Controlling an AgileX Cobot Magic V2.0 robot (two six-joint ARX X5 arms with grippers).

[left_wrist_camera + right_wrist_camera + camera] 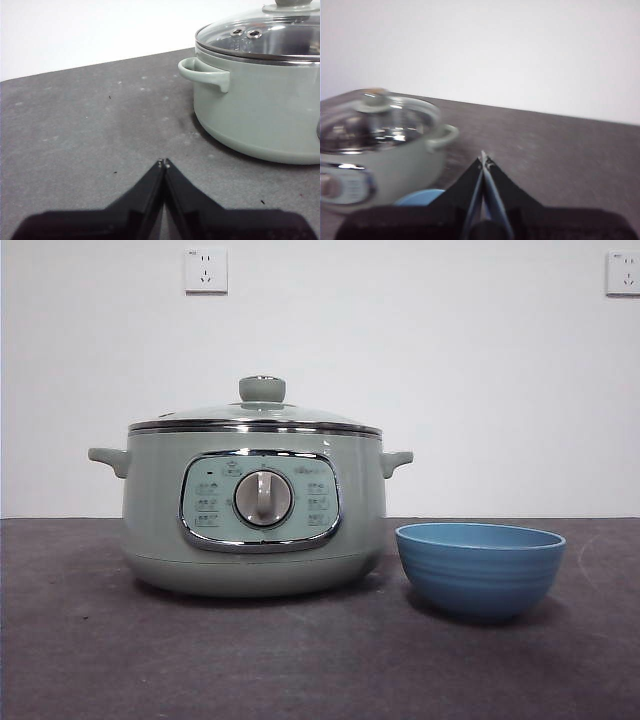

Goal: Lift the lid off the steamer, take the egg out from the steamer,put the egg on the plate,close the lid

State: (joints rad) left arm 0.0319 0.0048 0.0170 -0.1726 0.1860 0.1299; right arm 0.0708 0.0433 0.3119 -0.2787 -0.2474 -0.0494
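Lid (256, 416) seated on steamer (254, 510), knob up. Plate (480, 567) on the table (90, 640) just beside the steamer, on its dial-right side, apart from it. My left gripper (163, 162) pressed closed, holding nothing, near the steamer's handle. My right gripper (483, 159) likewise closed and empty, above the plate's side. Egg not visible.

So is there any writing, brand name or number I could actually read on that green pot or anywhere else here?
None can be read.
Control panel on the steamer: small markings around the silver dial, too small and blurred to read.
Lid: faint embossed marks on the glass near the two vent holes, illegible.
Plate: no text.
Wall sockets: a tiny mark at the top corner, unreadable.
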